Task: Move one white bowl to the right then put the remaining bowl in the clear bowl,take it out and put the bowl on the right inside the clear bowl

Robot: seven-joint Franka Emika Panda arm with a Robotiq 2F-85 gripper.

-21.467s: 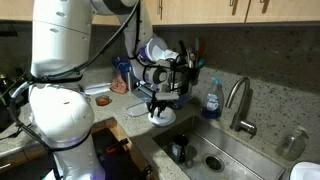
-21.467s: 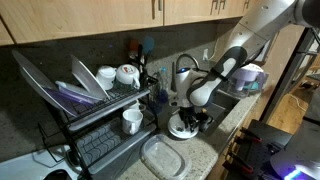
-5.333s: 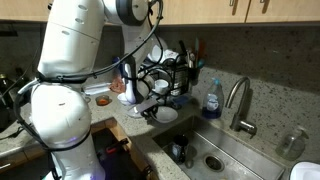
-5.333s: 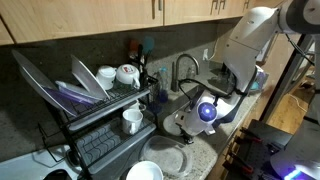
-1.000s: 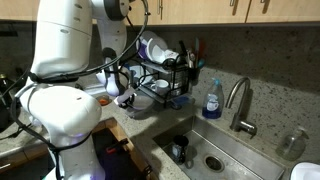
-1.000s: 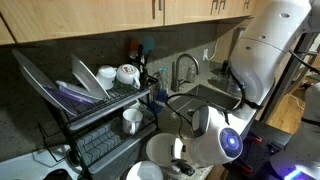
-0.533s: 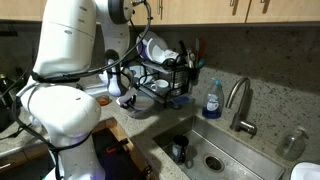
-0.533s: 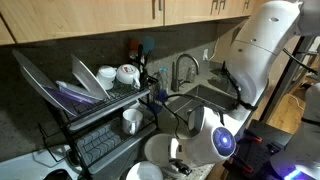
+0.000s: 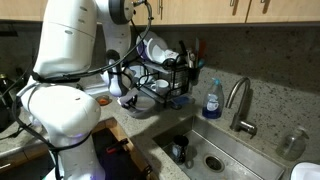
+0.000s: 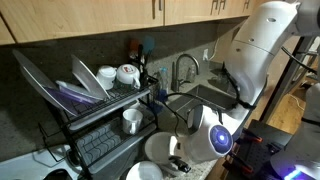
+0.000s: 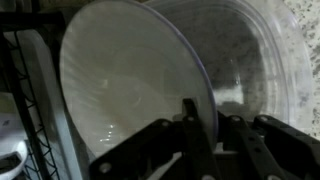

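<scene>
In the wrist view a white bowl (image 11: 130, 90) stands tilted on edge, and my gripper (image 11: 210, 118) is shut on its rim, one finger inside and one outside. Right behind it lies the clear bowl (image 11: 255, 60), see-through, on the speckled counter. In an exterior view the held white bowl (image 10: 160, 148) sits low over the counter in front of the dish rack, with the gripper (image 10: 178, 152) at its side. A second white bowl (image 10: 143, 172) rests on the counter close by, nearer the camera. In the opposite exterior view the gripper (image 9: 128, 98) hangs low beside the rack.
A black dish rack (image 10: 100, 105) with plates and mugs stands against the wall; its wires (image 11: 30, 120) run close to the held bowl. A sink (image 9: 200, 150), a faucet (image 9: 238, 100) and a blue soap bottle (image 9: 211, 98) lie further along the counter.
The wrist has shifted far sideways with the white bowl now in its grip. The second white bowl has also moved, nearer the camera.
</scene>
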